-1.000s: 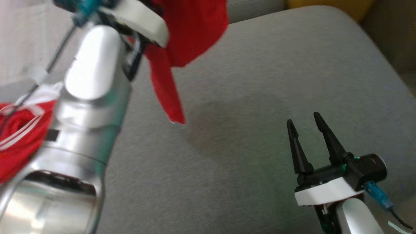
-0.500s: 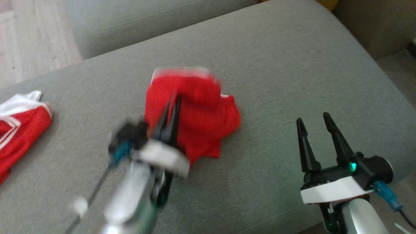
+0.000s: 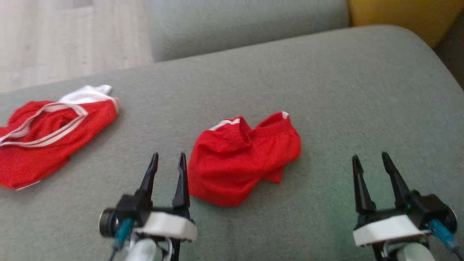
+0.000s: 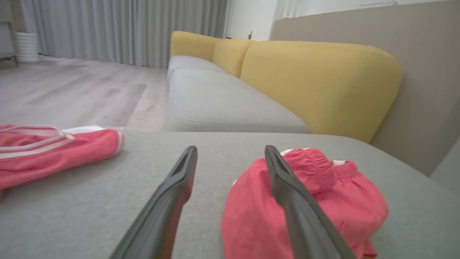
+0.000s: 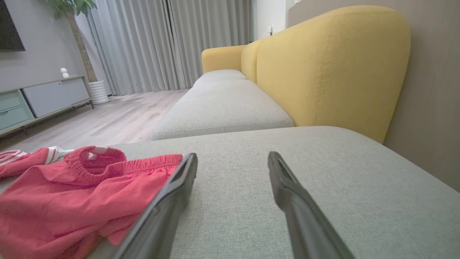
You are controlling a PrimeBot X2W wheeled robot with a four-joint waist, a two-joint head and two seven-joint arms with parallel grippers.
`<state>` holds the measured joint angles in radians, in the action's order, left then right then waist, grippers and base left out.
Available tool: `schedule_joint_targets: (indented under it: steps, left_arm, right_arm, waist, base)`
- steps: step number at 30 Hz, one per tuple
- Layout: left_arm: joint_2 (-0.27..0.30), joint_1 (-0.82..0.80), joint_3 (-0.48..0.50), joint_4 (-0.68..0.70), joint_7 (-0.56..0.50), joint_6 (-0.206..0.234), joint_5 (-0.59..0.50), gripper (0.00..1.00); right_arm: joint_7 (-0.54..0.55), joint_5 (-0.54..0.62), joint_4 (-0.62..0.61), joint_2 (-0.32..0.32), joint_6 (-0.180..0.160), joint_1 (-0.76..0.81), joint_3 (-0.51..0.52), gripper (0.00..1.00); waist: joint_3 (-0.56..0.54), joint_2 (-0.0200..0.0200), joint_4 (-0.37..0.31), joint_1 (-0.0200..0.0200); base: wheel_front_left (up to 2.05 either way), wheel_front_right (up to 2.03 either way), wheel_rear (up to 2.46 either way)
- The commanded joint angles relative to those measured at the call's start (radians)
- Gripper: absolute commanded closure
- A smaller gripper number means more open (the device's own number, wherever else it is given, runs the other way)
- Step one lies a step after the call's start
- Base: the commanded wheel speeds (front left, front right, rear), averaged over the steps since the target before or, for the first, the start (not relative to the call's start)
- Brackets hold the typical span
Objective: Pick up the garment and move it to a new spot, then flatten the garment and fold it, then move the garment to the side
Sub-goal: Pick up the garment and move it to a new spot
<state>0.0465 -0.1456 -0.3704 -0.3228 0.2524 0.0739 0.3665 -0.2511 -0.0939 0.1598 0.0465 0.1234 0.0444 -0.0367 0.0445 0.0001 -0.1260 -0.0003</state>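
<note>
Cut off at left: striped garment (image 3: 47,137). Crumpled garment (image 3: 243,163) laid on grey sofa cushion (image 3: 326,83). Both released: left end effector (image 3: 168,155), right end effector (image 3: 370,155).

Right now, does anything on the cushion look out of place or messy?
The red shorts lie in a crumpled heap in the middle of the cushion, waistband bunched, not flattened. A second red, white-striped garment lies rumpled at the cushion's left end.

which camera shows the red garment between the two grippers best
The head view: the red garment lies whole, seen from above, crumpled on the grey cushion. The left wrist view sees it low and side-on, its far side hidden. The right wrist view has it cut off at the lower left edge.
</note>
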Motion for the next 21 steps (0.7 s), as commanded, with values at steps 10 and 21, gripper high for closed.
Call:
schedule_joint_targets:
  steps: [10, 21]
  left_arm:
    - [0.004, 0.168, 0.115, 0.167, 0.009, 0.115, -0.130, 0.00]
    - [0.004, 0.261, 0.143, 0.188, 0.009, 0.091, -0.208, 0.00]
  right_arm:
    - [-0.011, -0.036, -0.035, 0.004, 0.007, 0.053, 0.023, 0.00]
    - [-0.011, -0.027, -0.034, 0.004, 0.007, 0.103, 0.014, 0.00]
  waist:
    - [-0.119, -0.0001, 0.123, 0.0003]
    - [-0.145, -0.0001, 0.149, 0.0003]
  base:
    - [0.00, 0.00, 0.00]
    - [0.00, 0.00, 0.00]
